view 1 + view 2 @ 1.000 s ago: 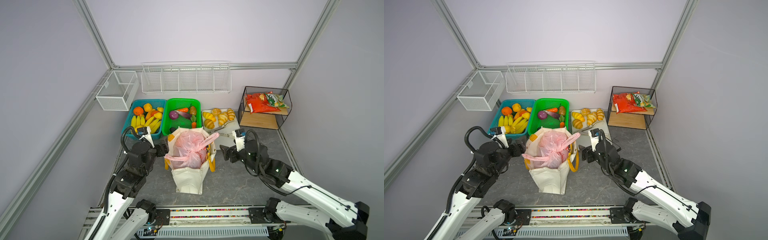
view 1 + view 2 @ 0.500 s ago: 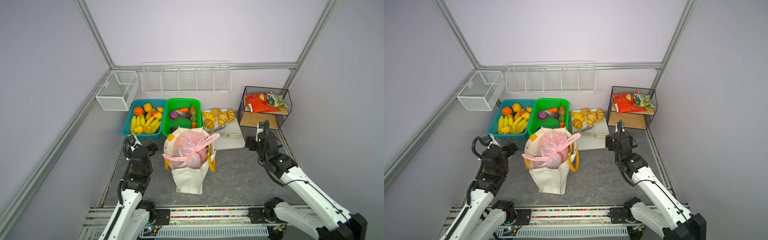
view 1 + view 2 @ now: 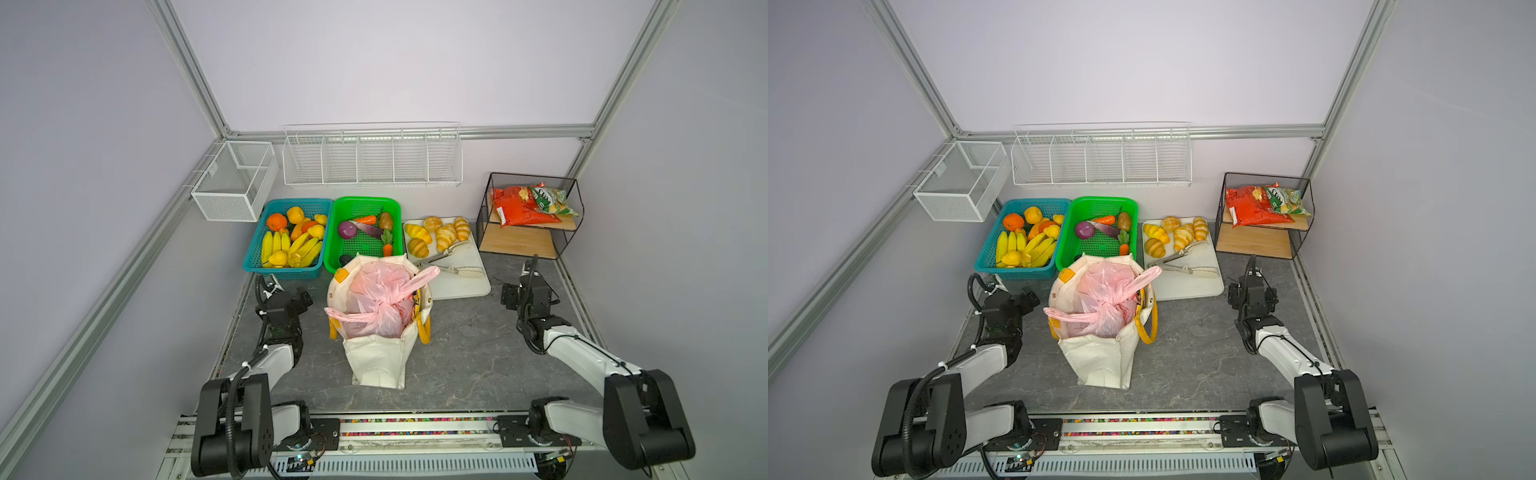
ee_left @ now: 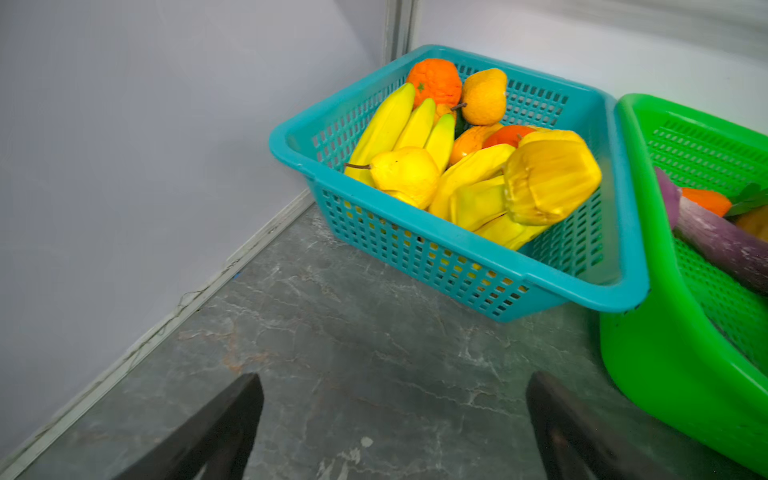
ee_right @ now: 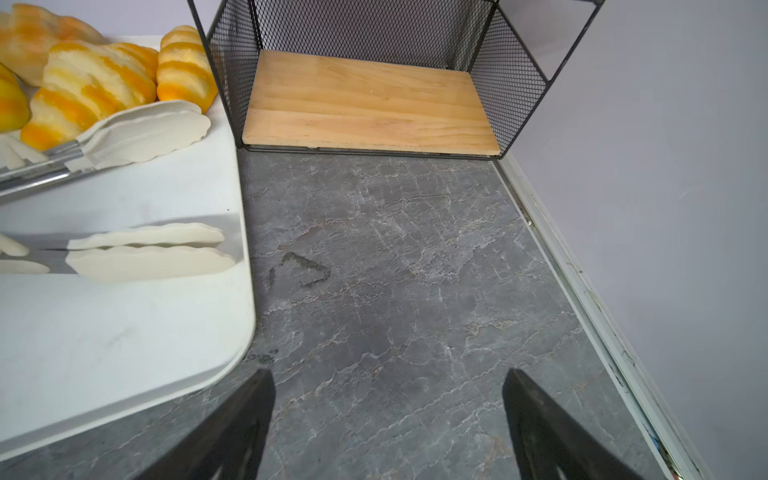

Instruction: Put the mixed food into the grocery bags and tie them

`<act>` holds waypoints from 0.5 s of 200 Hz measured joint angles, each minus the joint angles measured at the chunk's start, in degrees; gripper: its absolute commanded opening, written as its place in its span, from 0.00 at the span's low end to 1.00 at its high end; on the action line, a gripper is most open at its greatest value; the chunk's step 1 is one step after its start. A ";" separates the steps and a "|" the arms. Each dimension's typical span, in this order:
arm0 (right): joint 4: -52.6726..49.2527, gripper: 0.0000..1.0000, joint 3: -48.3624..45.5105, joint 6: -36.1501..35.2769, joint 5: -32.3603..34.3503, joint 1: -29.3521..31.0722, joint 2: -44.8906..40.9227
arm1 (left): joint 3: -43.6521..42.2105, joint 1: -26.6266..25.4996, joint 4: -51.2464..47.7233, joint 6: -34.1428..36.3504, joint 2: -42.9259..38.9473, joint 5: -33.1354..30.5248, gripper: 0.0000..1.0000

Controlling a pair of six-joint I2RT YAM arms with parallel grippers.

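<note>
Left gripper: released, jaws spread wide, with only the bare grey tabletop showing between them. It sits at 9 o'clock of the cream tote, apart from it.
Ahead of the left gripper: the teal basket is near at 12 o'clock and holds bananas and oranges. The green basket is at 1 o'clock, just beside the teal one.
Right gripper: released, jaws wide, nothing held. It is over bare tabletop at 3 o'clock of the tote, well apart from it.
Around the right gripper: a corner of the white tray lies just beside it at 10 o'clock. The black wire rack stands at 12 o'clock.
On the tray: croissants at the far end and two tongs lying across the middle.
Pink bag: inside the tote, filling its open mouth. Its handles are drawn into what looks like a knot, with loose ends pointing to 8 and 1 o'clock. The contents cannot be told through the film.
Tote: upright at the table's centre. Its yellow-orange handles hang down the outer sides at 3 and 9 o'clock, not tied.
Food outside the bags: the purple onion and eggplant lie in the green basket at 12 o'clock of the tote. The snack packets sit on the rack's upper shelf at 2 o'clock.
</note>
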 measured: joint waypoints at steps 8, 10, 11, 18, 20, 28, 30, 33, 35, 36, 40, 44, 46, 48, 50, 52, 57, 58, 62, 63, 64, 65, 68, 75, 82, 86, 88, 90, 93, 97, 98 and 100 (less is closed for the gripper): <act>2.58 0.89 -0.87 -0.68 -0.11 -0.26 1.62 | -0.17 0.00 2.19 0.44 1.51 1.18 0.99; 3.32 0.89 -1.11 -0.85 -0.17 -0.33 2.10 | -0.17 0.00 2.54 0.52 1.86 1.46 0.99; 3.56 0.89 -1.18 -0.90 -0.24 -0.35 2.23 | -0.17 0.00 2.73 0.63 2.05 1.60 0.99; 5.95 0.89 -1.99 -1.46 -0.42 -0.50 3.61 | -0.17 0.00 3.17 1.05 2.78 2.54 0.99; 6.58 0.89 -2.21 -1.60 -0.48 -0.55 3.93 | -0.17 0.00 3.21 1.14 2.91 2.75 0.99; 8.35 0.89 -2.82 -2.10 -0.70 -0.70 5.09 | -0.20 0.00 3.80 1.51 3.30 3.34 0.99; 8.61 0.89 -2.91 -2.14 -0.76 -0.72 5.25 | -0.22 0.00 4.22 1.60 3.48 3.56 0.99; 9.05 0.89 -3.04 -2.29 -0.96 -0.76 5.51 | -0.26 0.00 4.79 1.70 3.65 3.74 0.99; 9.40 0.89 -3.13 -2.38 -1.03 -0.79 5.66 | -0.26 0.00 5.18 1.77 3.78 3.87 0.99; 9.73 0.89 -3.23 -2.45 -1.14 -0.81 5.77 | -0.28 0.00 5.53 1.90 3.93 3.98 0.99; 10.82 0.89 -3.52 -2.64 -1.38 -0.85 5.97 | -0.42 0.00 6.58 1.97 4.33 4.17 0.99; 11.98 0.89 -3.85 -2.84 -1.55 -0.90 6.05 | -0.57 0.00 8.17 2.14 5.03 4.52 0.99; 12.37 0.89 -3.96 -2.93 -1.60 -0.92 6.08 | -0.70 0.00 9.05 2.38 5.38 4.68 0.99; 12.87 0.89 -4.11 -3.02 -1.68 -0.94 6.08 | -0.76 0.00 9.60 2.43 5.64 4.87 0.99; 13.44 0.89 -4.28 -3.13 -1.77 -0.98 6.08 | -0.85 0.00 10.45 2.58 6.25 5.22 0.99; 14.08 0.89 -4.44 -3.21 -1.81 -1.01 6.08 | -0.98 0.00 11.41 2.80 6.80 5.38 0.99; 15.54 0.89 -4.83 -3.48 -1.81 -1.07 6.05 | -1.16 0.02 13.35 3.10 8.41 6.05 0.99; 15.74 0.89 -4.90 -3.52 -1.84 -1.09 6.05 | -1.20 0.02 13.92 3.26 8.87 6.16 0.99; 16.74 0.89 -5.16 -3.63 -1.95 -1.11 6.08 | -1.29 0.02 15.23 3.41 10.12 6.71 0.99; 17.18 0.89 -5.29 -3.74 -1.97 -1.16 6.08 | -1.29 0.02 15.78 3.56 10.73 6.95 0.99; 17.40 0.89 -5.35 -3.80 -1.97 -1.18 6.10 | -1.29 0.02 16.06 3.65 11.02 7.02 0.99; 17.90 0.89 -5.49 -3.87 -1.99 -1.25 6.12 | -1.29 0.02 16.57 3.78 11.58 7.08 0.99; 18.84 0.89 -5.77 -3.98 -2.05 -1.31 6.14 | -1.31 0.02 17.38 3.85 12.66 7.52 0.99; 21.51 0.89 -6.51 -4.24 -2.38 -1.60 6.49 | -1.20 0.02 17.29 4.26 14.25 8.26 0.99; 24.50 0.89 -7.19 -4.39 -2.89 -2.05 7.52 | -1.09 0.02 15.52 4.55 14.49 8.70 0.99; 26.38 0.89 -7.56 -4.46 -3.30 -2.45 8.50 | -1.05 0.00 14.95 4.66 14.43 8.96 0.99; 27.21 0.89 -7.72 -4.50 -3.34 -2.60 8.96 | -1.01 0.00 14.75 4.70 14.36 9.01 0.99; 27.82 0.89 -7.80 -4.52 -3.58 -2.75 9.53 | -0.98 -0.02 14.80 4.79 14.38 9.09 0.99; 28.48 0.89 -7.89 -4.66 -3.80 -2.97 10.16 | -0.96 0.00 15.06 4.90 14.38 9.22 0.99; 29.09 0.89 -7.96 -4.59 -4.17 -3.21 10.95 | -0.90 -0.02 15.43 5.05 14.43 9.33 0.99; 29.18 0.89 -7.96 -4.63 -4.42 -3.32 11.23 | -0.90 -0.02 15.69 5.09 14.47 9.35 0.99; 29.18 0.89 -7.96 -4.66 -4.57 -3.45 11.45 | -0.90 -0.02 16.11 5.14 14.53 9.46 0.99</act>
